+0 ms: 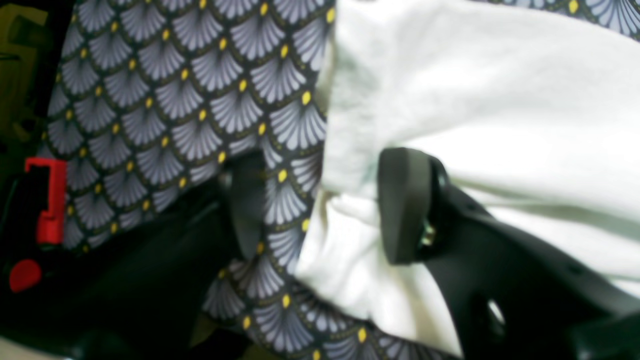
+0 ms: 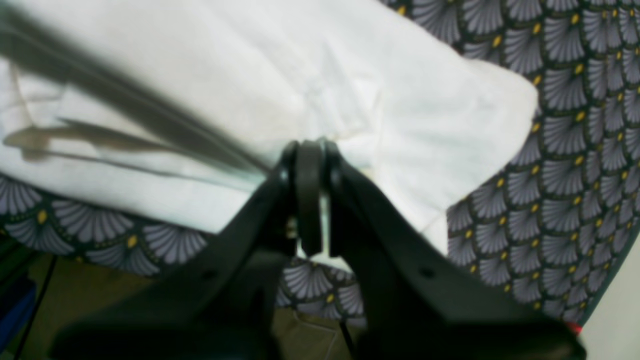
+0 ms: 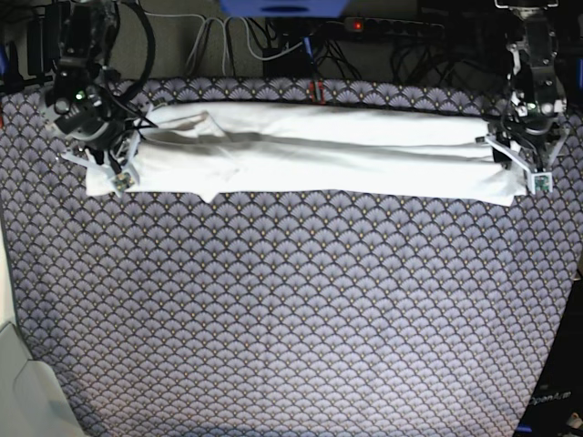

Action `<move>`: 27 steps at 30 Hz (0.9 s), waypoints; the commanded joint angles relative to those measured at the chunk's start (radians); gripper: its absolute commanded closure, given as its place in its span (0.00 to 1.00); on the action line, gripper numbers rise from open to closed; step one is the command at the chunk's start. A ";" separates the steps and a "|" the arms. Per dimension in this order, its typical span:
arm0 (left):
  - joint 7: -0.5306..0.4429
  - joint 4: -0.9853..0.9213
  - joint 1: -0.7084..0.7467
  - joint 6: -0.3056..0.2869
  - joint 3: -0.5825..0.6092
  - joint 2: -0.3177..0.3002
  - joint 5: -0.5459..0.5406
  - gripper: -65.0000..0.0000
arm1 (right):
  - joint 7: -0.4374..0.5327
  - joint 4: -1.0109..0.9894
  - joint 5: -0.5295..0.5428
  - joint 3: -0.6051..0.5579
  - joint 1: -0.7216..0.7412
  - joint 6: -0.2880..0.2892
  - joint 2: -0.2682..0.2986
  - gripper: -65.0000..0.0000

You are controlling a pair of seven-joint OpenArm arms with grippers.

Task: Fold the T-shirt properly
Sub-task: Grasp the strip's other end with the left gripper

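Lying as a long folded band across the 12 o'clock edge of the fan-patterned grey tablecloth (image 3: 291,309): white cotton T-shirt (image 3: 319,150), plain side showing, no lettering readable. Pinching its 9 o'clock end, pressed together: black right gripper (image 2: 310,200). Standing spread at its 3 o'clock end, not clamping cloth: black left gripper (image 1: 325,210).

A robotics lab bench: a fan-patterned tablecloth (image 3: 291,300), with tangled cables (image 3: 273,41) and a power strip (image 3: 392,27) along the frame's top.
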 commanded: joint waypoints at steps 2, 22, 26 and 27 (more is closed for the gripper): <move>-0.009 0.012 -0.009 0.004 -0.003 -0.010 0.001 0.45 | 0.017 0.017 0.006 0.001 0.004 -0.004 0.003 1.00; -0.012 -0.136 -0.067 0.004 0.058 0.010 -0.001 0.46 | 0.015 0.015 0.003 0.001 -0.008 -0.004 0.008 1.00; -0.012 -0.137 -0.067 0.004 0.058 0.012 -0.001 0.46 | 0.014 0.015 0.003 0.001 -0.008 -0.004 0.008 1.00; -0.012 -0.137 -0.067 0.004 0.058 0.012 -0.001 0.46 | 0.014 0.015 0.003 0.001 -0.008 -0.004 0.008 1.00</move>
